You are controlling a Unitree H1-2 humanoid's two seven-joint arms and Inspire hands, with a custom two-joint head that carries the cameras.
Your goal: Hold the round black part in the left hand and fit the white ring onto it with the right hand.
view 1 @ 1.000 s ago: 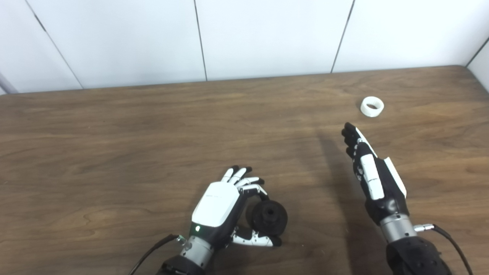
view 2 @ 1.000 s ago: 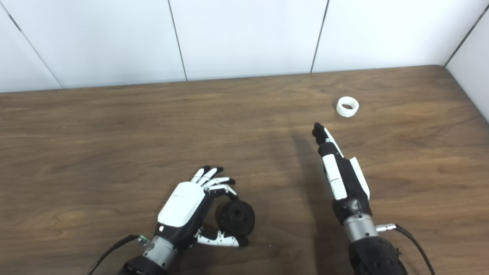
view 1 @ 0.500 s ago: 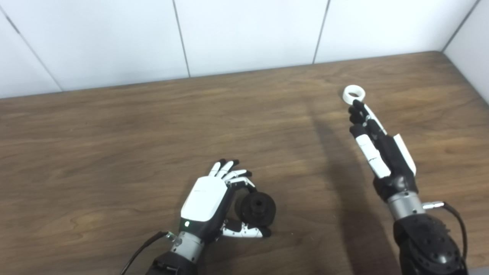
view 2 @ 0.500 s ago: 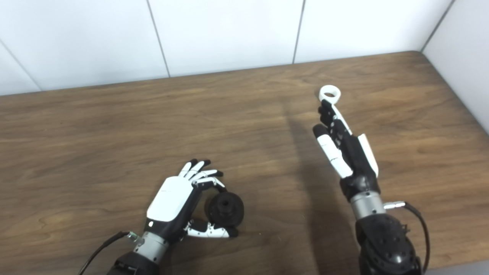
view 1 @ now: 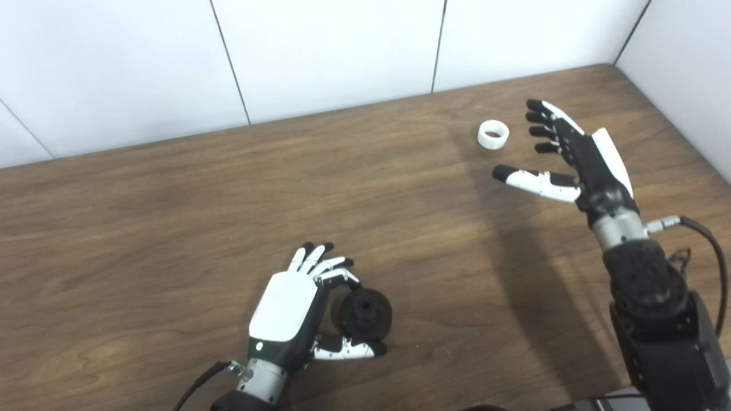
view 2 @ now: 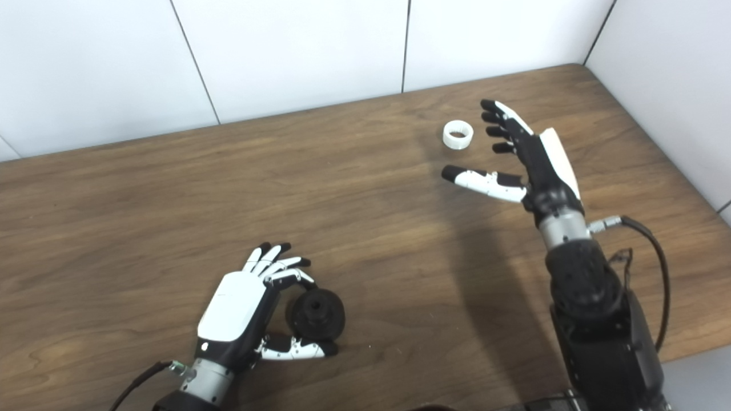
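Ring position decides the coming move. The white ring lies on the wooden table toward its far right corner, apart from everything else, and I take it as the landmark for all places here.

The right hand is just to the right of the ring and a little nearer to the robot. It holds nothing: the fingers are spread and point past the right side of the ring, while the thumb reaches out below the ring, on the near side. So the ring sits in the open gap between thumb and fingers but touches neither of them. The ring seems to lie almost flat, with its hole facing mostly upward, so its axis is close to vertical; a pinch across its outer wall looks to me the likely grasp.

The left hand is well apart from the ring, far toward the near left. Its fingers and thumb are curled around the round black part, which seems to rest on the table with its central hole turned up toward the camera. Clearly the right hand is the nearer one to the ring.

The table is dark brown wood with visible grain. Behind the ring and to its right, white panelled walls meet in a corner.
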